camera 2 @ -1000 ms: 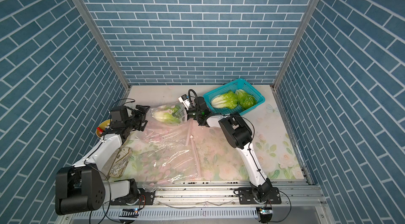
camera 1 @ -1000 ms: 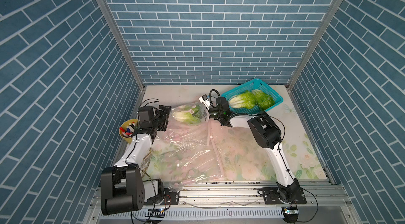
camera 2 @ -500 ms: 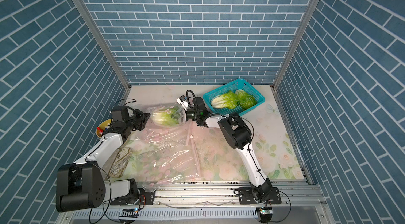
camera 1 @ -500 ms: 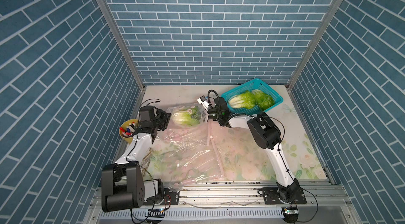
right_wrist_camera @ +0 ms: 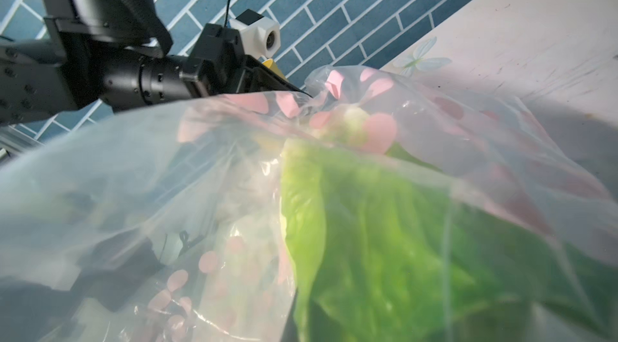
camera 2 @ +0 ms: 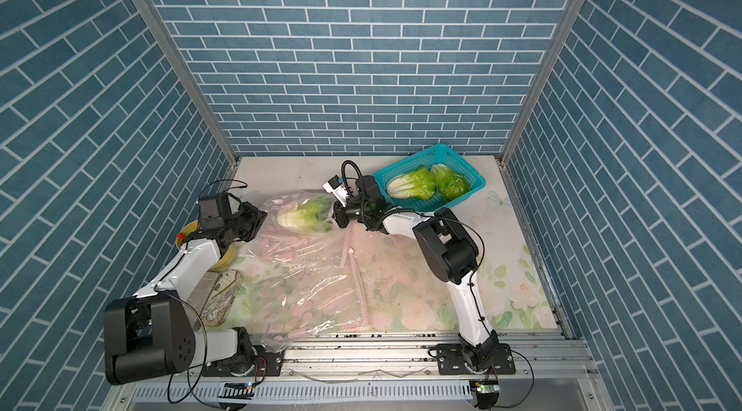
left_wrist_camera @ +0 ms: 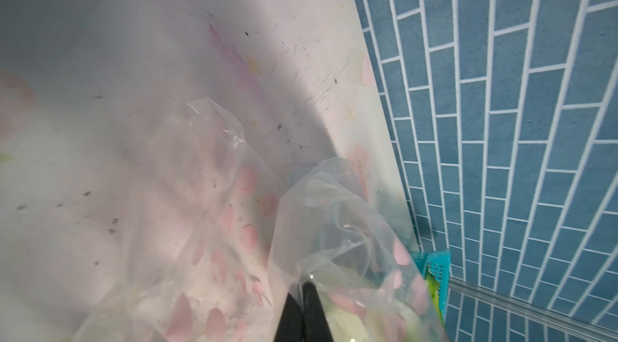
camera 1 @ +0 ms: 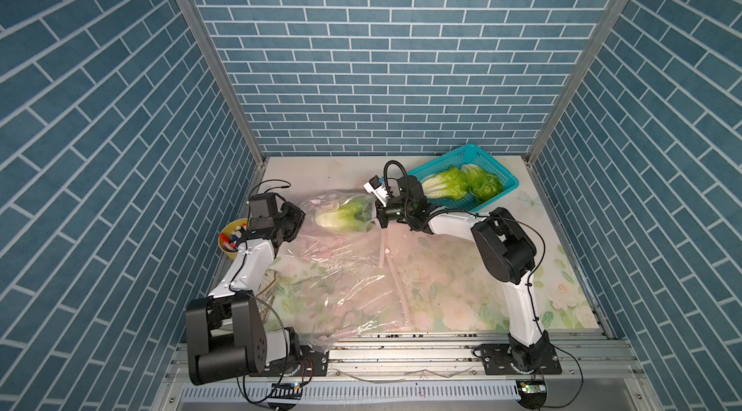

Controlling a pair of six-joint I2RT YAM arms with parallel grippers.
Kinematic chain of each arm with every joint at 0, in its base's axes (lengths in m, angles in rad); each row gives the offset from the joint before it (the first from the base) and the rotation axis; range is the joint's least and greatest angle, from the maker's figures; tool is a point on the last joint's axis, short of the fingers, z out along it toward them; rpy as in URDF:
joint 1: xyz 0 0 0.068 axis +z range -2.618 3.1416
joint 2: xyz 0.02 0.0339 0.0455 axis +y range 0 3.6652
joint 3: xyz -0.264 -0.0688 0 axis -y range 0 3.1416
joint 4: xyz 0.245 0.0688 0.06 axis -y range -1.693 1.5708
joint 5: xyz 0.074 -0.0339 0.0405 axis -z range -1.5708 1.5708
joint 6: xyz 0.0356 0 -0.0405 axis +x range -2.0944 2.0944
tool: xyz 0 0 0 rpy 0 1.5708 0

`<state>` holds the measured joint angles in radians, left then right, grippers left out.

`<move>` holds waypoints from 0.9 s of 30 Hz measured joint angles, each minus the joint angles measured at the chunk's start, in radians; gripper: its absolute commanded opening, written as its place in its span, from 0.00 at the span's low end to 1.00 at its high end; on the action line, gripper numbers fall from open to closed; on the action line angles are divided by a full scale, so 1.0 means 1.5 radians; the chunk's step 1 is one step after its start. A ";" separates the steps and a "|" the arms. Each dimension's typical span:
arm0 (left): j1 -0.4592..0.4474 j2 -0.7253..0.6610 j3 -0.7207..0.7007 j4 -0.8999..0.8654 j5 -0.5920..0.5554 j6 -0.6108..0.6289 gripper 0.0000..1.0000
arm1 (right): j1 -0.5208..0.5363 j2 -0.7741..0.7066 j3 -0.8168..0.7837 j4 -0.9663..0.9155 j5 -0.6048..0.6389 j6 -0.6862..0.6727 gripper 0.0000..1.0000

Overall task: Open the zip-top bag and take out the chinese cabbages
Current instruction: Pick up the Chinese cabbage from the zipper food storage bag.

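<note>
A clear zip-top bag point(camera 1: 333, 268) point(camera 2: 297, 272) printed with pink spots lies across the table, its far end lifted. One of the chinese cabbages point(camera 1: 341, 215) point(camera 2: 303, 215) sits inside that raised end. My left gripper point(camera 1: 299, 220) point(left_wrist_camera: 307, 285) is shut on the bag's film beside the cabbage's white base. My right gripper point(camera 1: 376, 217) point(right_wrist_camera: 296, 327) is shut at the leafy end, with green leaf point(right_wrist_camera: 384, 240) filling its view. Two more cabbages point(camera 1: 445, 185) point(camera 1: 484, 184) lie in the teal basket point(camera 1: 504, 178).
A yellow bowl point(camera 1: 229, 246) of small items stands by the left wall behind my left arm. A flat patterned pouch point(camera 2: 219, 292) lies under that arm. The bag's pink zip strip point(camera 1: 395, 280) runs towards the front edge. Brick walls close in three sides.
My left gripper was open a second ago; it has moved in to the bag's end and shut on the film. The right arm has shifted and its gripper has risen a little.
</note>
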<state>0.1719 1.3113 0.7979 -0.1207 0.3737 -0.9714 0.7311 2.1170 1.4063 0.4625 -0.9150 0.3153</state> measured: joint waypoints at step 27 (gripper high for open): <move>0.039 -0.089 -0.009 -0.153 -0.192 0.139 0.00 | -0.034 -0.159 -0.155 -0.027 -0.043 -0.083 0.00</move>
<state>0.2306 1.1786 0.7849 -0.3496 0.0853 -0.7624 0.6804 1.8790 1.1736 0.4225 -0.9798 0.1905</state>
